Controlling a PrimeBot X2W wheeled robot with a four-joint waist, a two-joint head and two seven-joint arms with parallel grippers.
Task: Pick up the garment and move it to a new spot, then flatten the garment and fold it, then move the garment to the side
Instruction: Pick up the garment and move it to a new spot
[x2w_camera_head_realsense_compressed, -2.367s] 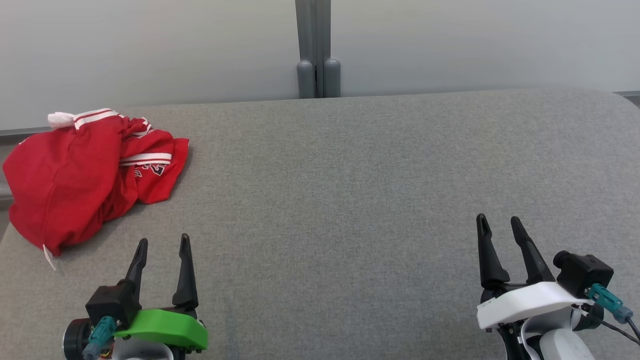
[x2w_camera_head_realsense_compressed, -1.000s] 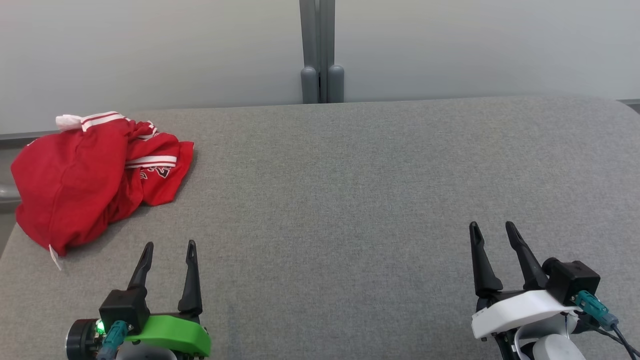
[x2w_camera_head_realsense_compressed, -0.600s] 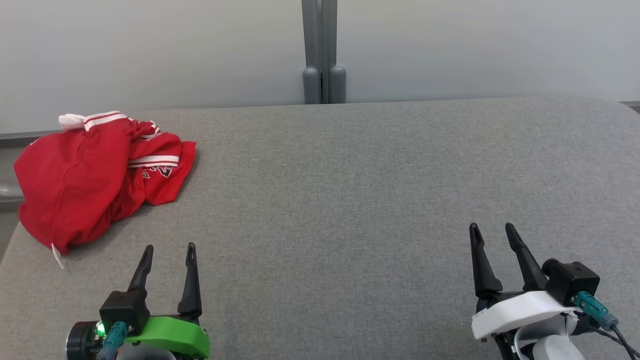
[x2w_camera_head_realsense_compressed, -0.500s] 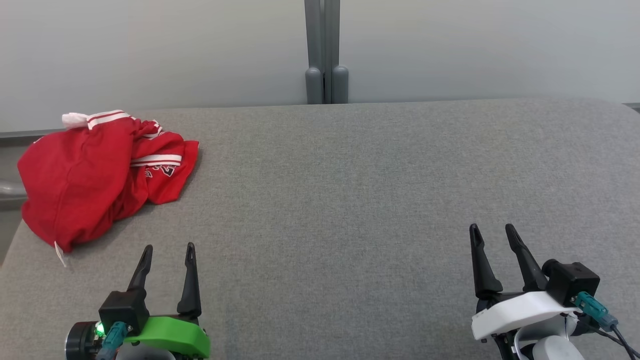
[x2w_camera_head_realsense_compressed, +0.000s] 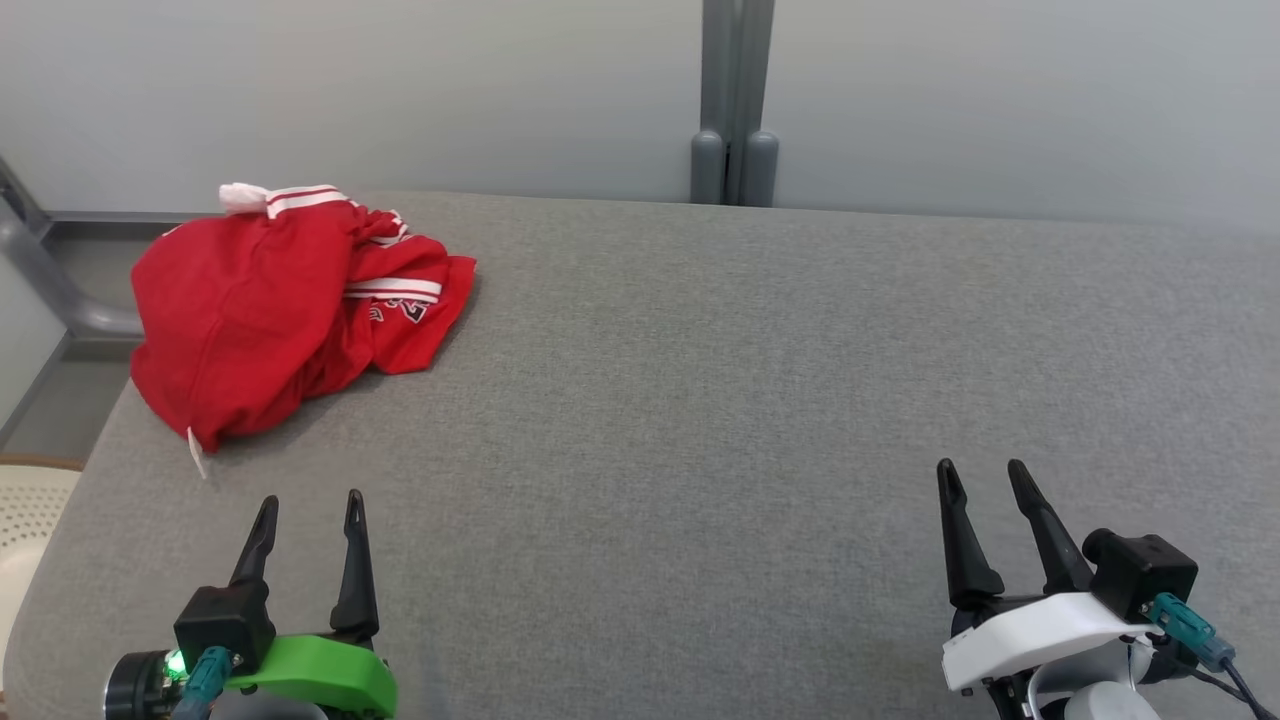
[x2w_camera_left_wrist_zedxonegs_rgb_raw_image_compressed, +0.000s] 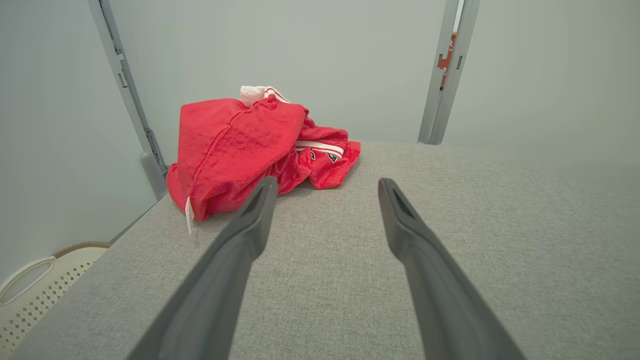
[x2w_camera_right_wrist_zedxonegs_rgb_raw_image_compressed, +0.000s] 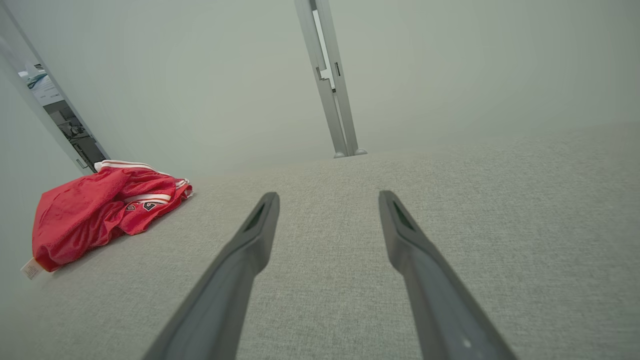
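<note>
Head camera has swung left (the things haven't moved). Red garment lies crumpled at the tabletop's far left. Left tool and right tool both wide, empty. Pickup not started; left tool is closest.

Red garment crumpled, far-left on grey surface.

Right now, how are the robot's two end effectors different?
The left end effector sits on a green mount; the right end effector sits on a white one. The left is close to the red garment; the right is far from it. Both are open and empty.
</note>
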